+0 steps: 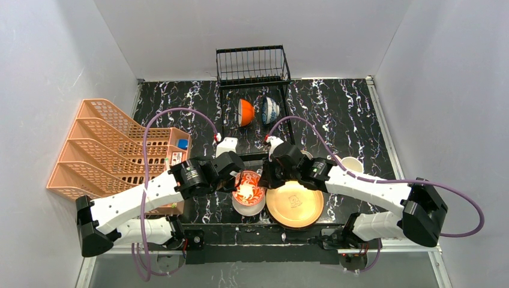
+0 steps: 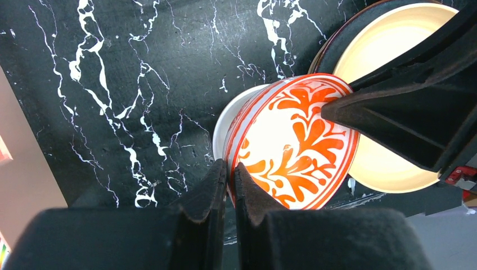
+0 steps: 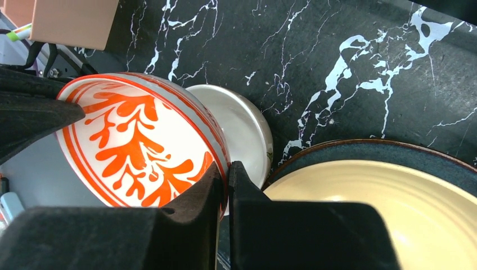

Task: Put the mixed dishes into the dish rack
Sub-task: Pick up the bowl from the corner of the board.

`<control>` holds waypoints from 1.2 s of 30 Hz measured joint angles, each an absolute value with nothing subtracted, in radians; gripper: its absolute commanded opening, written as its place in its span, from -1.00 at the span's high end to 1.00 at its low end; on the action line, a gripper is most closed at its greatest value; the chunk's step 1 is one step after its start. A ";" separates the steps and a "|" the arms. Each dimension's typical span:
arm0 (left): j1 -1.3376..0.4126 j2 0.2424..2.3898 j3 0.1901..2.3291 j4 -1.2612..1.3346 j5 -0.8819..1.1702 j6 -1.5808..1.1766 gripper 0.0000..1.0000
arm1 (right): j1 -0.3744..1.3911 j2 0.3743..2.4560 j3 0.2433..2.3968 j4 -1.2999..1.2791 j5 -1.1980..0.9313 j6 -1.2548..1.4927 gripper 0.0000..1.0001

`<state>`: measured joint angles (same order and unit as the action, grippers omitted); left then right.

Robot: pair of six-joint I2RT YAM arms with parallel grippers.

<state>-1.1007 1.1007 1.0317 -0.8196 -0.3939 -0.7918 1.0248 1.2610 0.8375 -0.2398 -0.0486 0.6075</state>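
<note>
We count two hands on one dish: the left hand (image 2: 230, 169) and the right hand (image 3: 225, 171) each pinch the rim of the single red floral bowl (image 1: 248, 187). It is tilted on edge over one white bowl (image 1: 248, 208) on the bench (image 1: 342, 114). Just beside it, one yellow plate (image 1: 295, 204) lies on one dark plate (image 3: 360, 149). At the far edge, the black dish rack (image 1: 252, 66) holds two dishes on edge: one orange bowl (image 1: 245, 112) and one blue-patterned bowl (image 1: 270, 110). One orange lattice rack (image 1: 102, 150) stands at the left.
</note>
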 measured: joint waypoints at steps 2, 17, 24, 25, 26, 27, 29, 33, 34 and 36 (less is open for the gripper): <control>-1.101 1.098 1.032 -0.817 -0.392 -0.792 1.00 | 1.024 1.261 0.838 -0.240 -0.038 0.609 0.97; -1.098 1.096 1.032 -0.794 -0.363 -0.785 -0.03 | 1.039 1.250 0.844 -0.297 -0.002 0.605 0.97; -1.098 1.118 1.032 -0.792 -0.358 -0.786 -0.12 | 1.044 1.243 0.854 -0.323 0.023 0.603 0.97; -1.098 1.123 1.032 -0.793 -0.358 -0.786 -0.12 | 1.044 1.241 0.857 -0.326 0.025 0.602 0.97; -1.098 1.127 1.032 -0.793 -0.358 -0.785 -0.11 | 1.045 1.240 0.861 -0.328 0.026 0.602 0.97; -1.098 1.132 1.031 -0.793 -0.358 -0.785 -0.09 | 1.047 1.239 0.865 -0.329 0.028 0.602 0.97; -1.098 1.139 1.032 -0.793 -0.357 -0.785 -0.03 | 1.050 1.238 0.874 -0.337 0.031 0.602 0.97; -1.098 1.147 1.031 -0.792 -0.354 -0.783 0.24 | 1.056 1.238 0.883 -0.342 0.039 0.602 0.97; -1.098 1.147 1.030 -0.791 -0.354 -0.781 0.32 | 1.056 1.238 0.885 -0.344 0.041 0.602 0.97; -1.098 1.147 1.028 -0.788 -0.352 -0.779 0.42 | 1.057 1.238 0.887 -0.347 0.044 0.601 0.97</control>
<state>-1.0977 1.1469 1.0279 -0.7883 -0.3523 -0.7788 1.0573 1.2377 0.8871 -0.3466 0.0444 0.6014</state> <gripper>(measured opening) 0.363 0.056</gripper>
